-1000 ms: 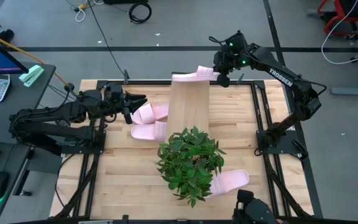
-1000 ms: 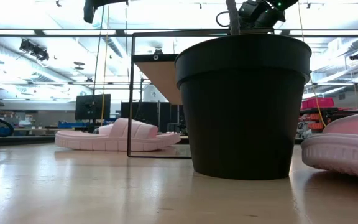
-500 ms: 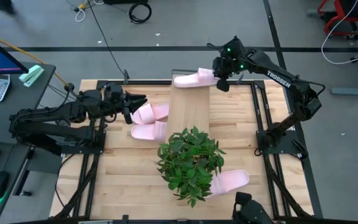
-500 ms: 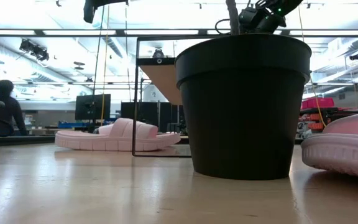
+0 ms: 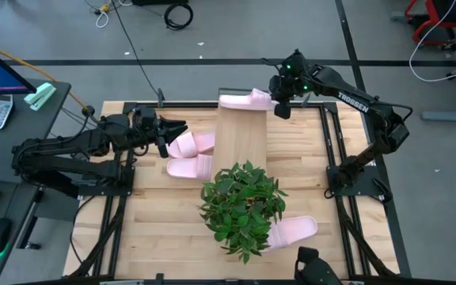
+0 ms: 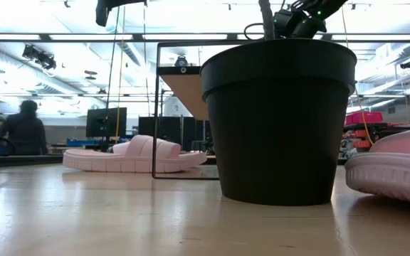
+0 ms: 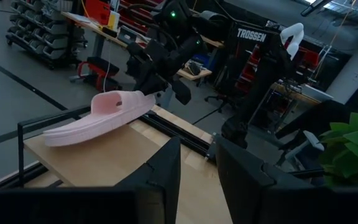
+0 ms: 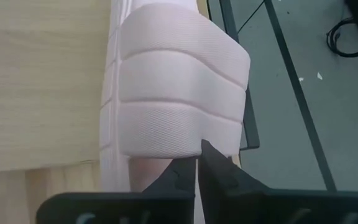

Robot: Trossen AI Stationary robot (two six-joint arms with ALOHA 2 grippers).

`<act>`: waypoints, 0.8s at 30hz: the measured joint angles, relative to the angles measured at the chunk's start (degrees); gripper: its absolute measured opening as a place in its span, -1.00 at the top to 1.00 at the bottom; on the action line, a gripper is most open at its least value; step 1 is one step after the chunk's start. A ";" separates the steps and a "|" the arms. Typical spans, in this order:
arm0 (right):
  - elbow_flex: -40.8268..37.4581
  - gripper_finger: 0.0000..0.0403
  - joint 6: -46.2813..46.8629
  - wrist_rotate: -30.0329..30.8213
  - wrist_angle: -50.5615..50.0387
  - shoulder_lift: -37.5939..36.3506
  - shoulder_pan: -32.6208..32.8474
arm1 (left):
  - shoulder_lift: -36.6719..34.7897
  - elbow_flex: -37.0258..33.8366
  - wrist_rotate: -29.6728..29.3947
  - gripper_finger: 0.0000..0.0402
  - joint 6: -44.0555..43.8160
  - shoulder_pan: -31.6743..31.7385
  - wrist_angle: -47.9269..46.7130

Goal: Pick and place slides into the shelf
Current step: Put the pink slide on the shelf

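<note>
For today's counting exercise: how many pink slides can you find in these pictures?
4. One at the shelf's far end in the right hand; two on the table beside the shelf; one by the plant.

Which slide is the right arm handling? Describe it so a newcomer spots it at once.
Start at the shelf, the narrow pale plank running up the middle of the table above the potted plant. At its far end, the right gripper pinches a pink slide lying crosswise. It is the only one on the shelf; two lie beside it on the table, one sits by the plant.
</note>
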 joint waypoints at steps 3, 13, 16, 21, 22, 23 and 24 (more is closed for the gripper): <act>0.00 0.91 -0.03 -0.02 -0.33 0.00 0.01 | 0.00 0.00 0.00 0.47 0.00 0.02 0.00; 0.00 0.80 -0.66 1.44 -0.98 0.02 -0.03 | 0.00 0.00 0.00 0.47 0.05 0.02 0.00; 0.00 0.80 -0.70 1.44 -1.16 0.02 -0.03 | 0.00 0.00 0.00 0.47 0.09 0.02 0.00; 0.00 0.80 -0.97 1.51 -2.03 0.02 -0.03 | 0.00 0.00 0.00 0.47 0.09 0.02 0.00; 0.00 0.80 -0.99 1.49 -2.22 0.02 -0.03 | 0.00 0.00 0.00 0.47 0.09 0.02 0.00; 0.00 0.80 -0.99 1.51 -2.40 0.02 -0.03 | 0.00 0.00 0.00 0.47 0.09 0.02 0.00; 0.00 0.80 -0.99 1.51 -2.49 0.04 -0.03 | 0.00 0.00 0.00 0.47 0.09 0.02 0.00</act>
